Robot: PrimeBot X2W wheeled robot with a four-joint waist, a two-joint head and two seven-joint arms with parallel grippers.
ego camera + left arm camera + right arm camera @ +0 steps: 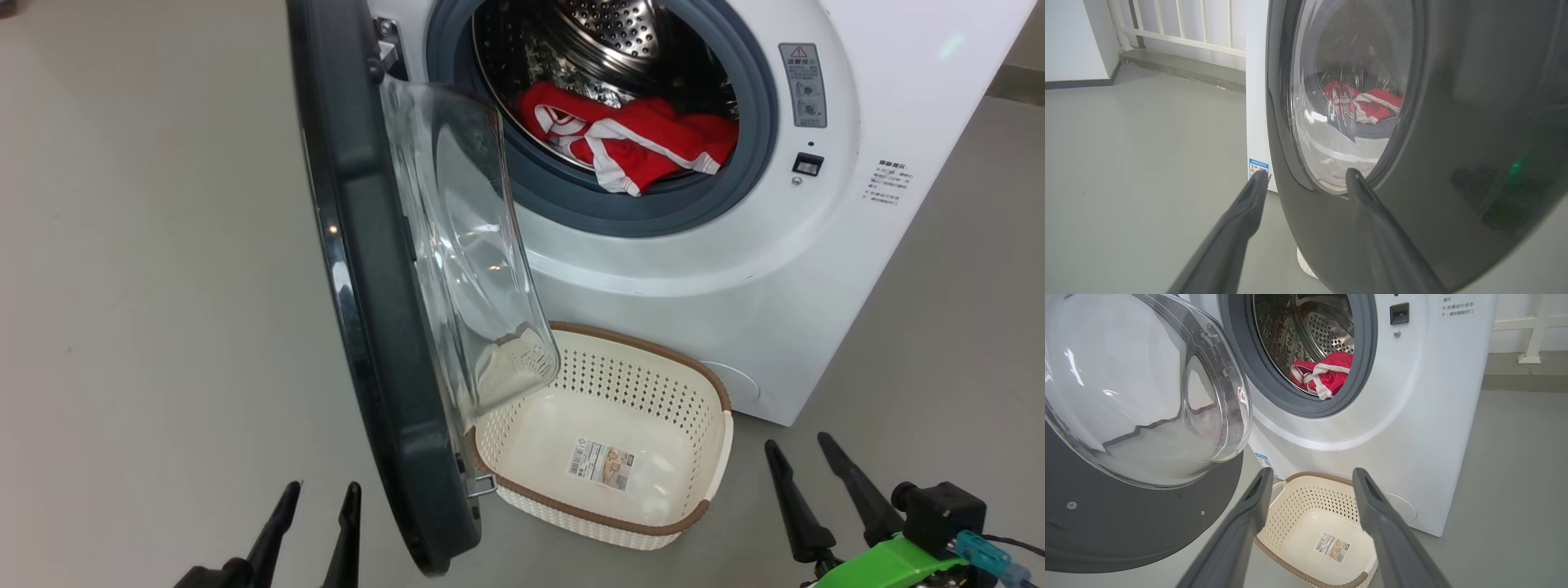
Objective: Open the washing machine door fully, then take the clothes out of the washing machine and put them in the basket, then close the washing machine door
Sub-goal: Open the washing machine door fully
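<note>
Left hand (324, 486) at 7 o'clock and right hand (796, 441) at 5 o'clock are spread, gripping nothing. Washing machine door (367, 286) stands open at 9 o'clock; clothes (645, 143) lie inside the washing machine (735, 269) at 12; basket (637, 384) sits at 6.

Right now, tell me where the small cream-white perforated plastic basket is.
In the head view, the cream perforated basket sits on the floor at lower centre, in front of the white washing machine, right of its open black-rimmed door.

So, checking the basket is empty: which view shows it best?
Head view: the basket shows nearly whole, empty except its sticker. Right wrist view: partly hidden by the right end effector. Left wrist view: a sliver below the door.
</note>
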